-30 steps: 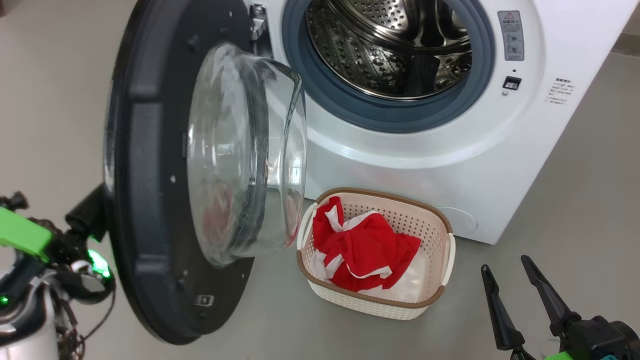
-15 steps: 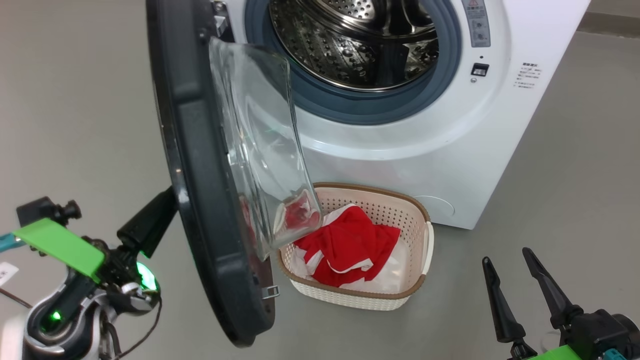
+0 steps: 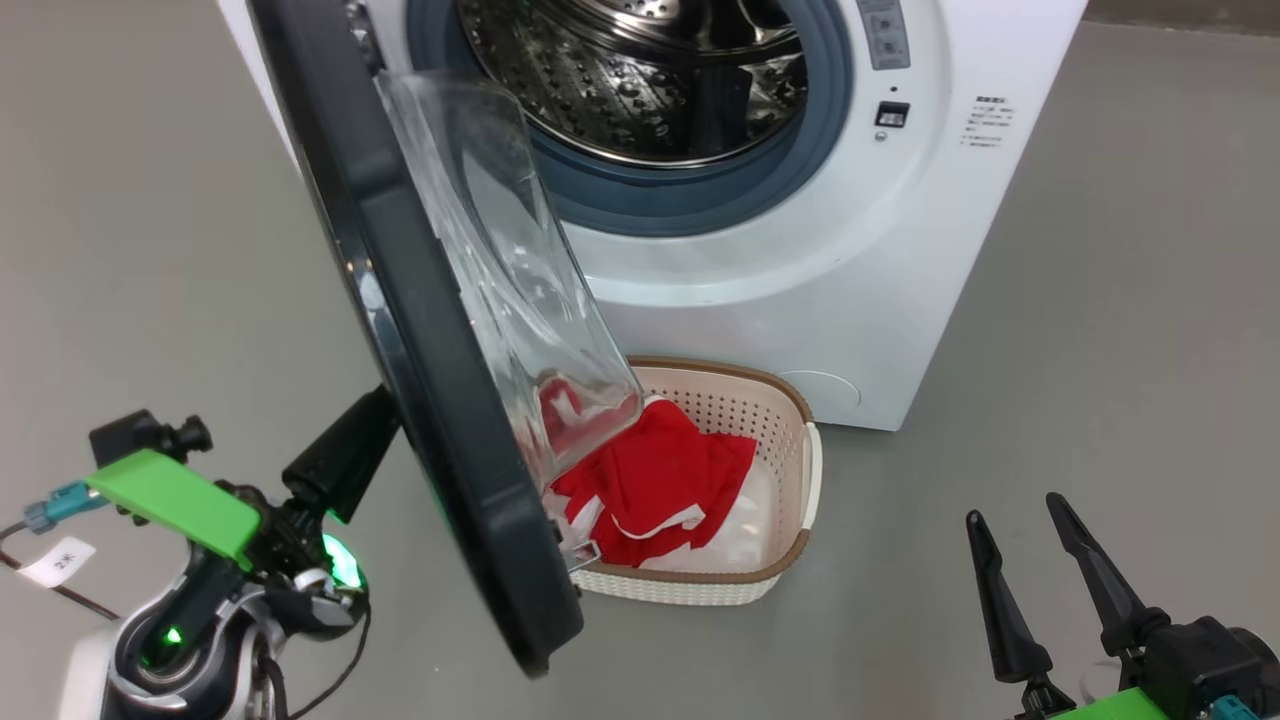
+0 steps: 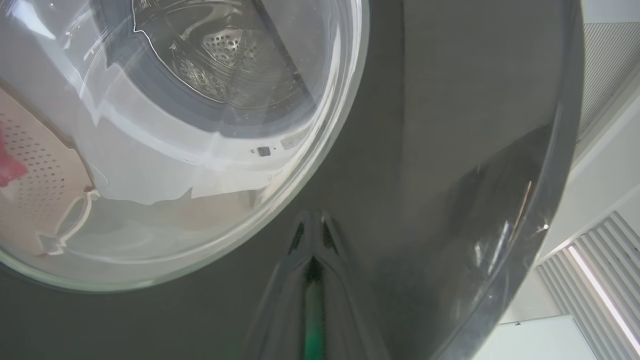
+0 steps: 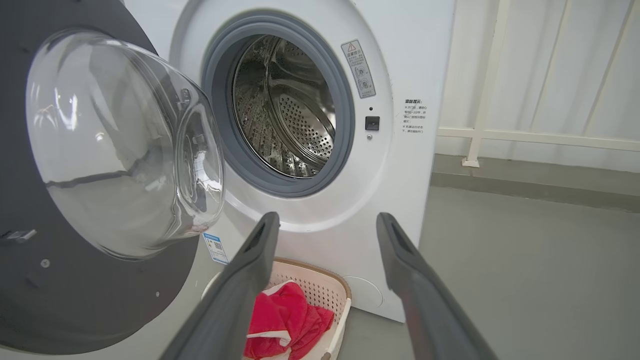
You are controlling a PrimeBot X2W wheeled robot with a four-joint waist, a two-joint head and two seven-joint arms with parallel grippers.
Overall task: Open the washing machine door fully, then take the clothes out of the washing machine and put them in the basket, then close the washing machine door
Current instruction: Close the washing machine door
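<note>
The washing machine (image 3: 800, 280) stands with its steel drum (image 3: 650, 90) showing nothing inside. Its black door (image 3: 430, 380) stands about half open, the glass bowl (image 3: 500, 280) reaching over the basket's left end. My left gripper (image 3: 385, 405) is shut, its tips against the door's glossy outer face (image 4: 450, 125), as the left wrist view shows at the gripper (image 4: 312, 220). The red clothes (image 3: 650, 480) lie heaped in the cream basket (image 3: 790, 540) on the floor in front of the machine. My right gripper (image 3: 1012, 510) is open and holds nothing, low at the right, away from the basket.
Grey floor lies all around the machine. In the right wrist view a white railing (image 5: 480, 100) and a pale curtain stand behind the machine to the right. A cable with a white tag (image 3: 55, 560) hangs by my left arm.
The door has swung further toward the machine, now seen nearly edge-on, with my left gripper following behind it. The head camera has shifted too. The right gripper has moved a little.
</note>
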